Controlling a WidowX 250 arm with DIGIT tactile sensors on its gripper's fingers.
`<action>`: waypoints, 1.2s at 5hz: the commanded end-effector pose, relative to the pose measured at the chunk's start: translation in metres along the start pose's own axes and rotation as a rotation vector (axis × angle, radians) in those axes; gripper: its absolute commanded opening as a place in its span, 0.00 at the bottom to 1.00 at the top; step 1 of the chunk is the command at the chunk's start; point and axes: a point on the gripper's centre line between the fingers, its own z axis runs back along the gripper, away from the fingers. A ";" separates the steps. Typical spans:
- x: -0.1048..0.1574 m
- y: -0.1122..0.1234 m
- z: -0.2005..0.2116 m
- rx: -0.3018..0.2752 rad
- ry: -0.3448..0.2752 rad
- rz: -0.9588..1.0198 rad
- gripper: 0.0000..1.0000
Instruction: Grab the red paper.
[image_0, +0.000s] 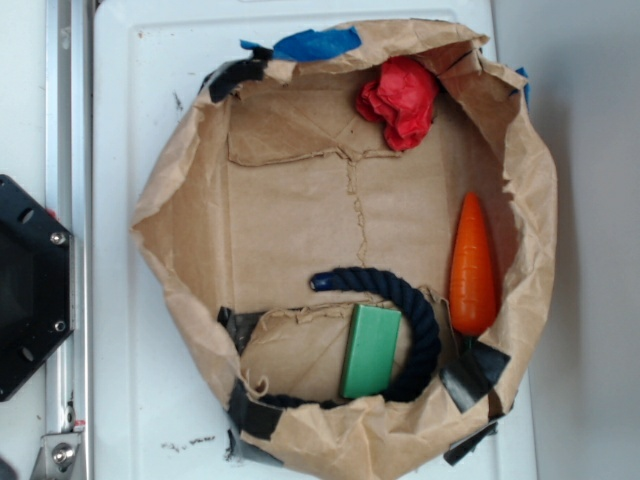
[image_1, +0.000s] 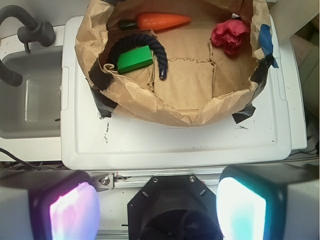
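A white plastic worktop (image_0: 130, 150) is carrying everything here, and most of it is being taken up by a wide, crumpled brown paper bag (image_0: 180, 240) whose rolled-down walls are forming a shallow basin, patched with strips of black tape and one strip of blue tape at the rim. Inside the bag, a thick dark navy rope (image_0: 425, 320) is curling in an arc near one end, partly wrapping around a flat bright green rectangular block (image_0: 370, 350) that is leaning against the bag's inner fold. A smooth orange carrot-shaped toy (image_0: 473, 270) is lying along the bag's wall just beside the rope. The wrinkly bright red paper wad (image_0: 400, 100) is sitting in the opposite corner of the bag, pressed against the wall and well apart from the rope, block and carrot. The pincer (image_1: 160, 200) is hanging outside the bag, over the near edge of the worktop, its two fingers (image_1: 240, 207) standing wide apart and gripping nothing.
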 end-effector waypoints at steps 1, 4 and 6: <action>0.000 0.000 0.000 0.000 0.000 0.000 1.00; 0.038 0.065 -0.016 0.022 -0.067 0.063 1.00; 0.038 0.065 -0.016 0.022 -0.067 0.063 1.00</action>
